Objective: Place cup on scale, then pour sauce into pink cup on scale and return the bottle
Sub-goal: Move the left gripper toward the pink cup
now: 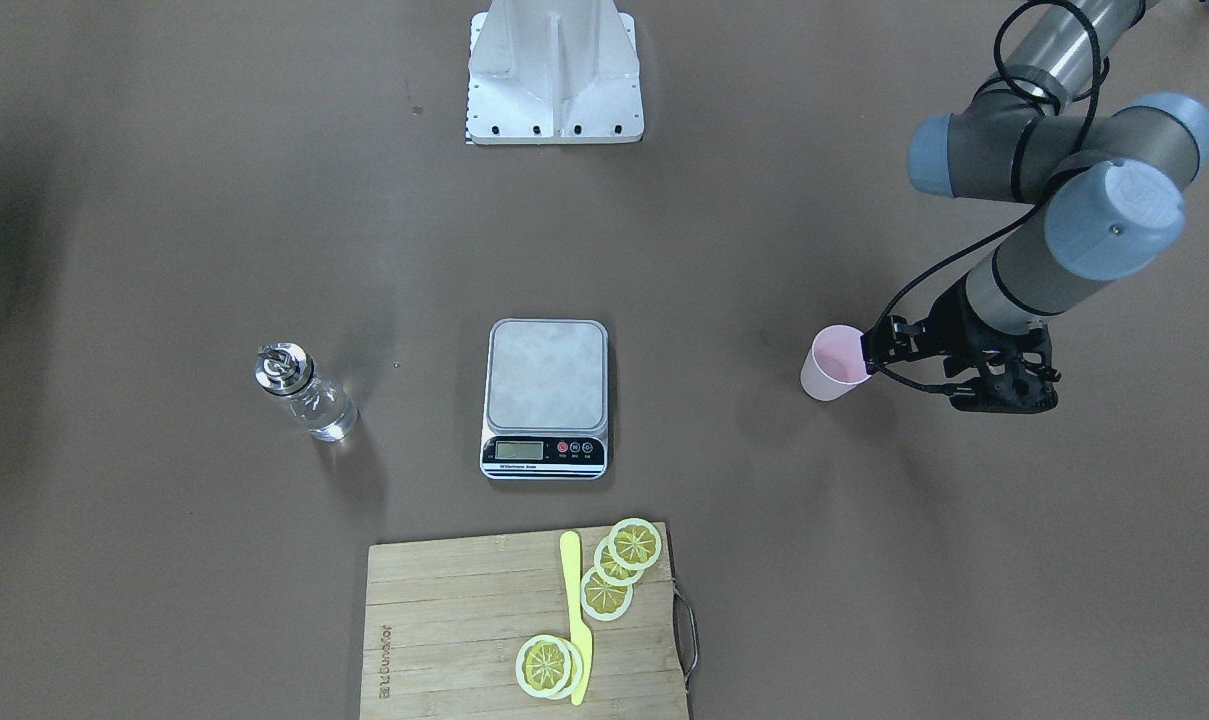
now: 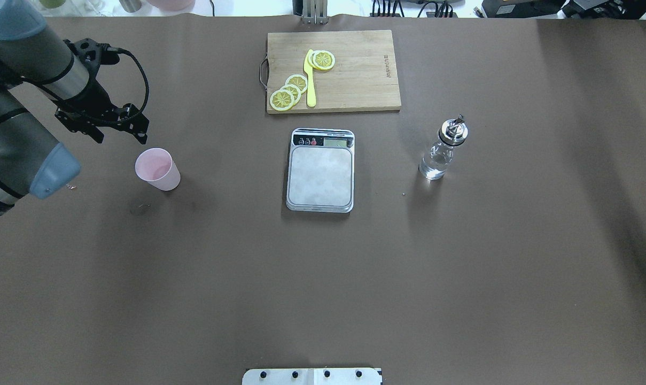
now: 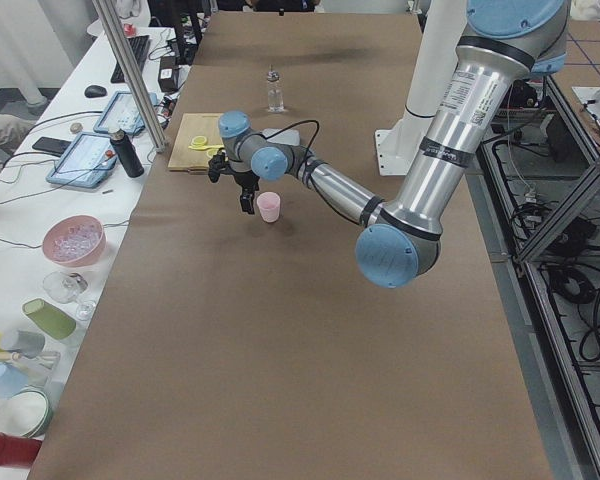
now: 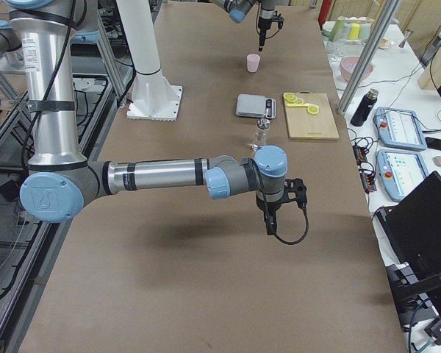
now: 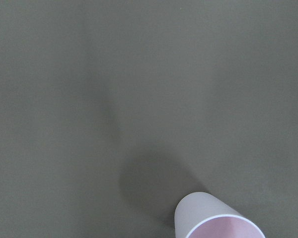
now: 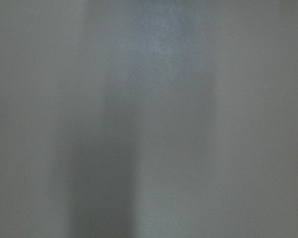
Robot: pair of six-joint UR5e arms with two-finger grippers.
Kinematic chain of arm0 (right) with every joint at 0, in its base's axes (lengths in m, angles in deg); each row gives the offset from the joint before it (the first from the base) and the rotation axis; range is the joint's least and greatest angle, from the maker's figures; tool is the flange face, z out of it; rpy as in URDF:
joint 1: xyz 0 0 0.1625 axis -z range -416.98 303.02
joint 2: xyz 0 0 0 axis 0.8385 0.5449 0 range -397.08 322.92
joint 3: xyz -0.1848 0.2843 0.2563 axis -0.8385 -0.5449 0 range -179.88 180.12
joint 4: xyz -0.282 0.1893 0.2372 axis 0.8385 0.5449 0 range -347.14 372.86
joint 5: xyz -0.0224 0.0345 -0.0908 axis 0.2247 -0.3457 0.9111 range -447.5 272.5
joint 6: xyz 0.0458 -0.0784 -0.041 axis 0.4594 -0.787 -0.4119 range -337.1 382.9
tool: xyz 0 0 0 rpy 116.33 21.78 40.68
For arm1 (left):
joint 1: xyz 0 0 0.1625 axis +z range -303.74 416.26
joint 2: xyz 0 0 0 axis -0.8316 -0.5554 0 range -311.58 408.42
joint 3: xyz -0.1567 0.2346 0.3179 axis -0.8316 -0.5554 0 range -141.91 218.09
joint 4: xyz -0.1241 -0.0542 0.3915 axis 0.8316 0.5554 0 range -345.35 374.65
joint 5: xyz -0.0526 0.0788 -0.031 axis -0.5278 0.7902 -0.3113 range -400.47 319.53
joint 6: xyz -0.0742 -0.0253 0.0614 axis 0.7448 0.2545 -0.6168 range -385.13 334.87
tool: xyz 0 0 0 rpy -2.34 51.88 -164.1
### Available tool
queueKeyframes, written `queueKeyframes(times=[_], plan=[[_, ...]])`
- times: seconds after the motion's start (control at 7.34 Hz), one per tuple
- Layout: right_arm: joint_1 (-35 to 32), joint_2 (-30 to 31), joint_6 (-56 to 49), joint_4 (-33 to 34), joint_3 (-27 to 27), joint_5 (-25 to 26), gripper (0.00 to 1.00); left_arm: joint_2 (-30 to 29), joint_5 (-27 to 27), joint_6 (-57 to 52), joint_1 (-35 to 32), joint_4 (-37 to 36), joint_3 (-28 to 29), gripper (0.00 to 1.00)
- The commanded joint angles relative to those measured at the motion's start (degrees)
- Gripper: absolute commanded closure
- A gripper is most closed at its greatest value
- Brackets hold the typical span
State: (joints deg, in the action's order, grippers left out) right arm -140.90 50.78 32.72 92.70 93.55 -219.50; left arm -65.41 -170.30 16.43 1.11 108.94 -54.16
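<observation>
Your left tool [image 2: 118,132] hung spread, holding nothing, upper left of overhead frame, near cup [image 2: 157,169]. Right tool [image 4: 270,224] showed only from side, holding nothing; you couldn't tell if it was open or closed. Cup stood upright on counter [image 2: 323,278], left of scale [image 2: 320,170]. Bottle [image 2: 442,149] right of scale, cutting board [image 2: 355,80] above it.
</observation>
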Motion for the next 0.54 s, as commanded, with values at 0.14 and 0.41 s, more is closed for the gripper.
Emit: queueKeyframes(times=[0.14, 0.41], plan=[[1.47, -0.33, -0.42, -0.03, -0.53, 0.42, 0.0, 0.09, 0.02, -0.34, 1.09, 0.54, 1.11, 0.01], [1.91, -0.42, 0.19, -0.12, -0.53, 0.87, 0.0, 0.27, 0.02, 0.09, 2.06, 2.73, 2.24, 0.03]])
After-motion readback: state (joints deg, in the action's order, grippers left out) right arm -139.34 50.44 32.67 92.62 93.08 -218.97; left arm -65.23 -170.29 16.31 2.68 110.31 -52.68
